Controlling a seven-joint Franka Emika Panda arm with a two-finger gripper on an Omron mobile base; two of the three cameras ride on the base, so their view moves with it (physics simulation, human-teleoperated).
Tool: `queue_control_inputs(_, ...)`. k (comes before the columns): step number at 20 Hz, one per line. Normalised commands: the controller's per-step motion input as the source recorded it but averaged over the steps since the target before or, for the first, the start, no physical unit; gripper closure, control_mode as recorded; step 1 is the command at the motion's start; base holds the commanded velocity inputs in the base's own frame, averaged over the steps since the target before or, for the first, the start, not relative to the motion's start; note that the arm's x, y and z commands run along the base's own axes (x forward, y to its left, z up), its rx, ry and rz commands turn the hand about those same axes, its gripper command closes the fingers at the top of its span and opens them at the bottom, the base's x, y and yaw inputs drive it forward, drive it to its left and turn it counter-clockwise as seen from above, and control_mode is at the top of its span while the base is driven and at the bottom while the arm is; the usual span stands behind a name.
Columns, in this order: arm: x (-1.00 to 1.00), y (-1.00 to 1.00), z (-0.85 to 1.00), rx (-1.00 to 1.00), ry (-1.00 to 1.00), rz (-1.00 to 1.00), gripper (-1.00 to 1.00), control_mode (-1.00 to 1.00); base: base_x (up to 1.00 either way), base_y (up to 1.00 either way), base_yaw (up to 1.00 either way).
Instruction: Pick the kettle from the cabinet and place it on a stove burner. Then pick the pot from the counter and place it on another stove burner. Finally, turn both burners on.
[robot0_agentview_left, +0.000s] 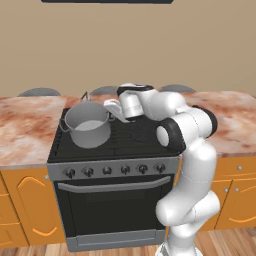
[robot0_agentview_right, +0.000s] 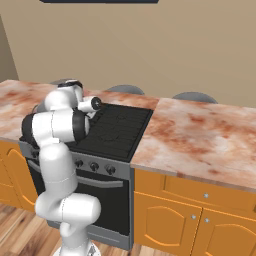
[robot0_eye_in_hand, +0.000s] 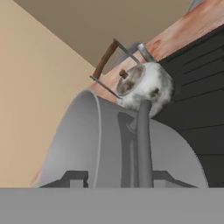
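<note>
Hand view: pot (robot0_eye_in_hand: 109, 144) and kettle (robot0_eye_in_hand: 146, 85) carry no legible writing.

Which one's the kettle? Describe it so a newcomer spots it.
Find the black stove set into the marbled counter. The wide grey pot sits on its front-left burner; the kettle stands just behind it, far smaller, rounded, with a tall loop handle.

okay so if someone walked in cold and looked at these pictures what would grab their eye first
First, the wide grey straight-sided metal pot sitting on the front left burner of the black range, with the white arm's gripper right at its rim. Behind the pot, the hand view shows a small rounded silver kettle with a tall loop handle. Marbled reddish-brown stone counter flanks the range.
</note>
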Motion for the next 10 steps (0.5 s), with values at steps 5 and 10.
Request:
queue_control_inputs(5, -0.12, 0.16, -0.19, 0.00, 0.00, -0.02, 1.00, -1.00, 0.00, 0.00, 0.00)
queue_control_inputs(10, 0.12, 0.31, -0.12, 0.00, 0.00, 0.00, 1.00, -1.00, 0.00, 0.00, 0.00)
